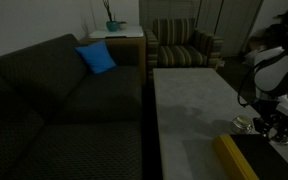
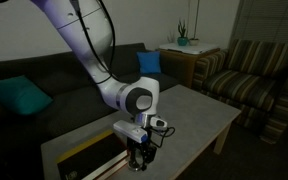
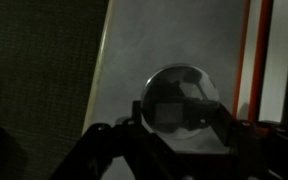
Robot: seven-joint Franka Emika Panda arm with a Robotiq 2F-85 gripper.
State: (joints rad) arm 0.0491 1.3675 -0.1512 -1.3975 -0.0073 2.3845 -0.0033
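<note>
A clear round glass stands on the pale grey coffee table. In the wrist view it sits between the two dark fingers of my gripper, which is shut on it. In an exterior view the gripper hangs low over the table's near right part, and the glass shows faintly at its side. From the opposite side the white arm bends down to the gripper near the table's front end. The glass is too dim to make out there.
A flat black box with a yellow edge lies on the table beside the gripper, also seen as the box. A dark sofa with a blue cushion runs alongside. A striped armchair and a side table with a plant stand beyond.
</note>
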